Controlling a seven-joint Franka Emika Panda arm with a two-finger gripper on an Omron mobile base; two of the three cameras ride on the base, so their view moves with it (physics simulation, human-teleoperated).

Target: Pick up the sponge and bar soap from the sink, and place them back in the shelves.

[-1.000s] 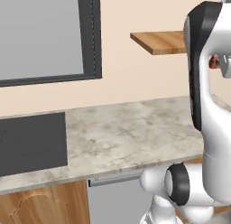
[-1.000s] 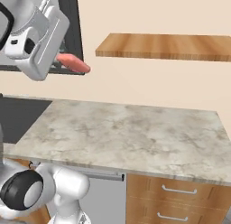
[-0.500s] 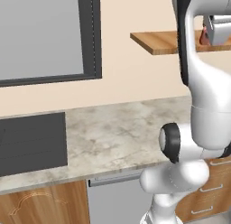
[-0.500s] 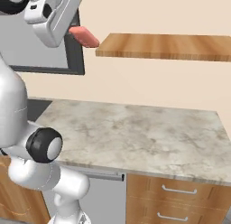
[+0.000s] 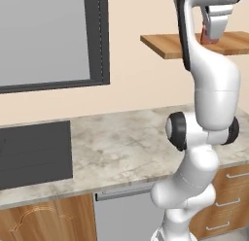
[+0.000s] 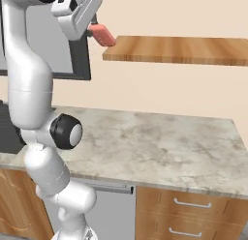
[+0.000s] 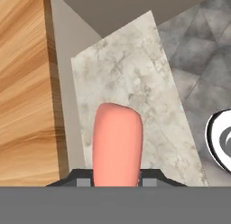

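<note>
1 bar soap (image 6: 102, 35), pink, smooth, rounded | tool (image 6: 93, 32) clamped on it | 1 wooden plank shelves (image 6: 179, 49) just beside | 1 marbled counter (image 6: 160, 147) below

I face a beige wall (image 6: 160, 84) with a dark-framed window (image 5: 48, 38) on the left, a marbled grey table (image 6: 160, 144) below, and wooden drawers (image 6: 193, 212) underneath on the right.
</note>
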